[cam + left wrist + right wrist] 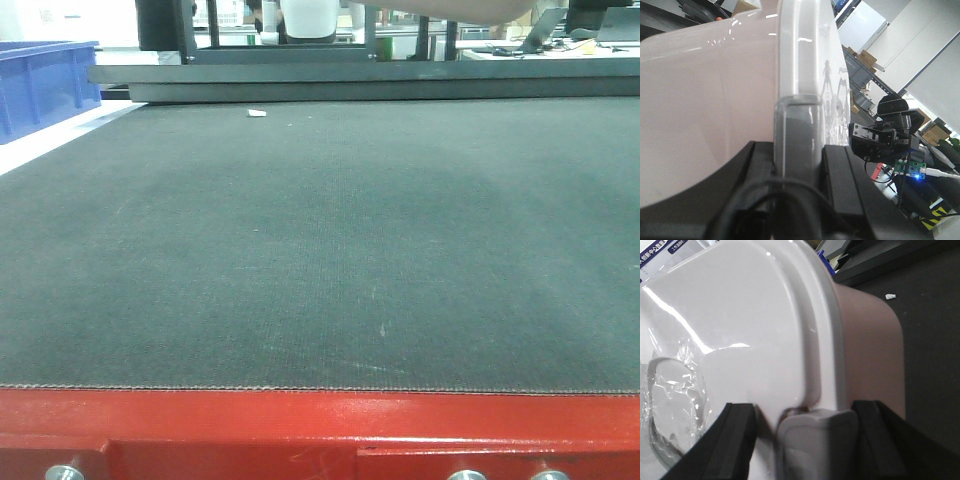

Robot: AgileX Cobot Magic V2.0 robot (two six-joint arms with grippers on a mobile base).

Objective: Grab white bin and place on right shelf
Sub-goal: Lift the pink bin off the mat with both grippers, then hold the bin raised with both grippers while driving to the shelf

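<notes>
The white bin (870,340) fills the right wrist view, with its glossy white lid (740,315) and pinkish-beige wall. My right gripper (805,407) is shut on the bin's rim, its black fingers (740,440) on either side of a grey lid clasp (815,440). In the left wrist view the bin (700,100) is seen edge-on. My left gripper (797,147) is shut on the translucent rim and clasp (797,125) there. A pale beige curve (470,8) crosses the top of the front view; I cannot tell whether it is the bin. The right shelf is out of view.
A red-framed table (300,420) with a dark mat (320,250) lies ahead, with a blue bin (40,85) at its far left and a small white scrap (257,113). Behind the left gripper are the other arm's wrist (885,135) and a grey rack with boxes (862,62).
</notes>
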